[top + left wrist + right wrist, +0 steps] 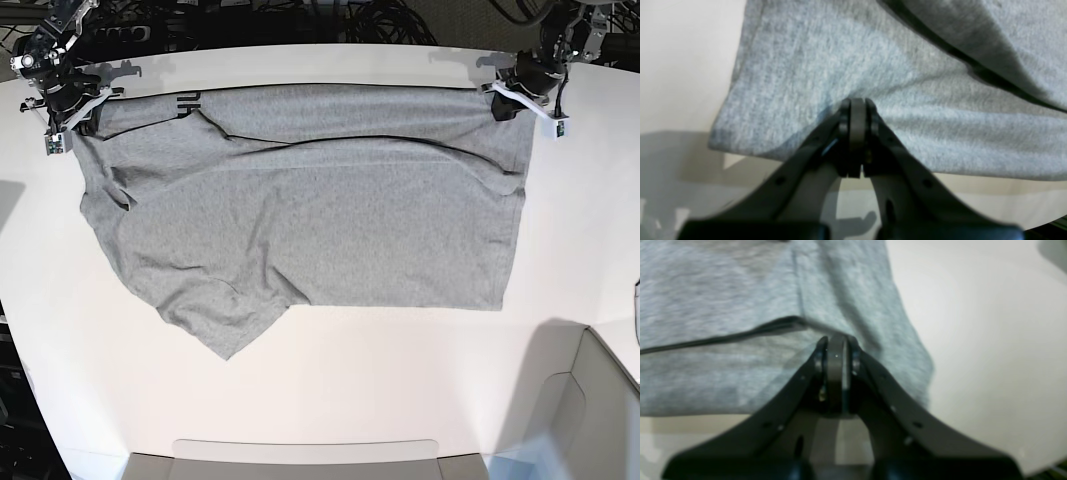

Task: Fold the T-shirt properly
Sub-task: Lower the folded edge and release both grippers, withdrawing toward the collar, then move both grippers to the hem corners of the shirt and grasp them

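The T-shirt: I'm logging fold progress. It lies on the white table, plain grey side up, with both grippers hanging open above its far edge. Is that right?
Not quite. The T-shirt does lie plain side up on the white table, but the left gripper and right gripper are shut on its edge, not open, as both wrist views show.

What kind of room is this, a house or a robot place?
Probably a robot lab: a T-shirt lies on a bare white table, two robot arms hold its far edge, and black cables pile up behind.
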Available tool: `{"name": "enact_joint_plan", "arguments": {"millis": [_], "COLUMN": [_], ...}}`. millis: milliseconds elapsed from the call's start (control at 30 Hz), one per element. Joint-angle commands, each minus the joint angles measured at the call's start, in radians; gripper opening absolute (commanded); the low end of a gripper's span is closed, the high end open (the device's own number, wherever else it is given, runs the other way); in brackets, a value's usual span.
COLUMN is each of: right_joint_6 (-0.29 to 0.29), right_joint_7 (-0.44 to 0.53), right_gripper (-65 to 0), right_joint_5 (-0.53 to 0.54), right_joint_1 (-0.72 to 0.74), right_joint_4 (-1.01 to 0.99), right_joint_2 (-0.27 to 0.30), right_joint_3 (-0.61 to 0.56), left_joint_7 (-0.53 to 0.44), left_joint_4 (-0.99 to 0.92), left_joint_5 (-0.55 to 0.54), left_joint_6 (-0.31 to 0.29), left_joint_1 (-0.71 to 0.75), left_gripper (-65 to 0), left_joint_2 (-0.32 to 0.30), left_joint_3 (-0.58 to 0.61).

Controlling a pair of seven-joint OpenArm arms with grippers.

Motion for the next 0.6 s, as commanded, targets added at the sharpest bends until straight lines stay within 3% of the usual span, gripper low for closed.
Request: {"name": "enact_joint_plan", "arguments": {"millis": [0,167,367,567], "right_joint_6": [0.012,0.012,0.012,0.012], "right_joint_7": [-0.014,-0.014,-0.02,-0.02], "right_gripper": [-62.0,-62.0,-62.0,-62.0], "right_joint_5": [-0.039,-0.069,-0.064,-0.059], "right_joint_1": [0.015,0.083,0.103,0.126], "right_joint_4": [0.034,0.152,0.292,0.339], "right_joint_2": [0.0,-0.065,-0.101,-0.124], "right_joint_3": [0.027,0.076,0.086,0.08], "left_joint_7": [0.099,0.054,0.051,0.056], "left_joint_4": [-0.018,0.099,0.263,0.293], "left_joint_5": [0.052,0.052,0.052,0.052], "left_joint_6": [0.104,0.106,0.106,0.106], "left_joint_1": [0.038,0.04,0.043,0.034], "left_gripper": [-65.0,-65.0,-65.0,-65.0], "left_joint_2": [-0.02,-0.02,-0.017,-0.017], "left_joint_3": [0.007,-0.02,-0.14,-0.163]}}
